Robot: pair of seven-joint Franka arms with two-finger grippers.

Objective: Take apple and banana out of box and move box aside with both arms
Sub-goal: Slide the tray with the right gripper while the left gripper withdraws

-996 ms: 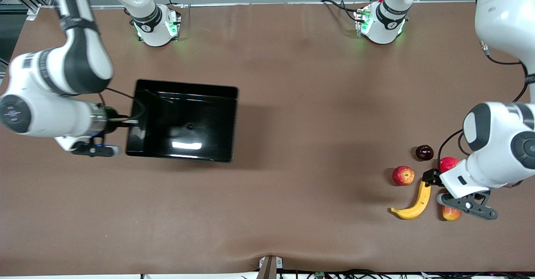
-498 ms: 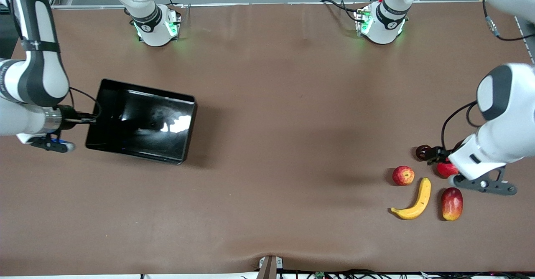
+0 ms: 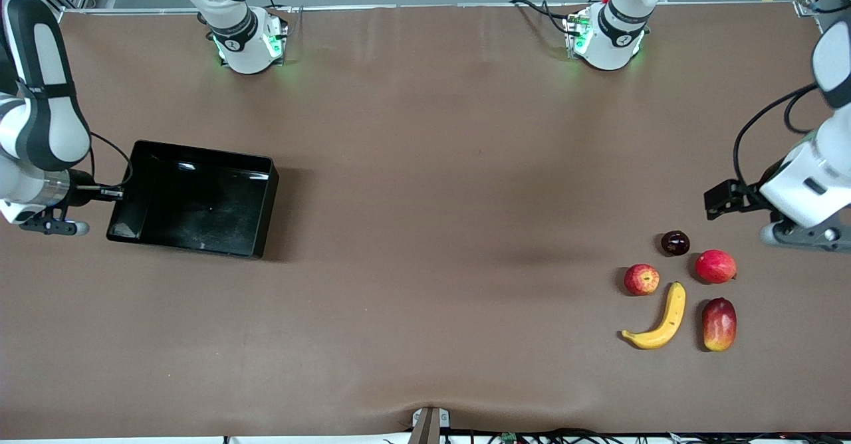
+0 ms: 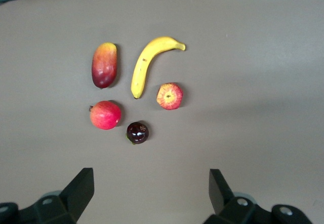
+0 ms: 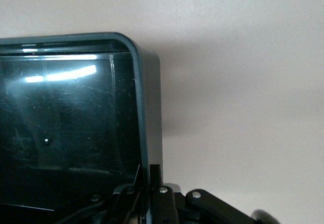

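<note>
The black box (image 3: 199, 155) is held just above the table near the right arm's end. My right gripper (image 3: 116, 193) is shut on the box's end wall (image 5: 151, 113), one finger inside and one outside, as the right wrist view (image 5: 150, 183) shows. The yellow banana (image 3: 665, 318) and the streaked apple (image 3: 641, 279) lie on the table near the left arm's end. They also show in the left wrist view, the banana (image 4: 147, 62) beside the apple (image 4: 169, 96). My left gripper (image 3: 721, 199) is open and empty, in the air over bare table beside the fruits (image 4: 152, 193).
A plain red fruit (image 3: 715, 266), a small dark fruit (image 3: 675, 242) and a red-yellow mango (image 3: 719, 324) lie beside the banana and apple. The arm bases (image 3: 246, 38) stand along the table's edge farthest from the front camera.
My right gripper has carried the box toward the right arm's end of the table. My left gripper has moved off the banana and away from the fruits, empty.
</note>
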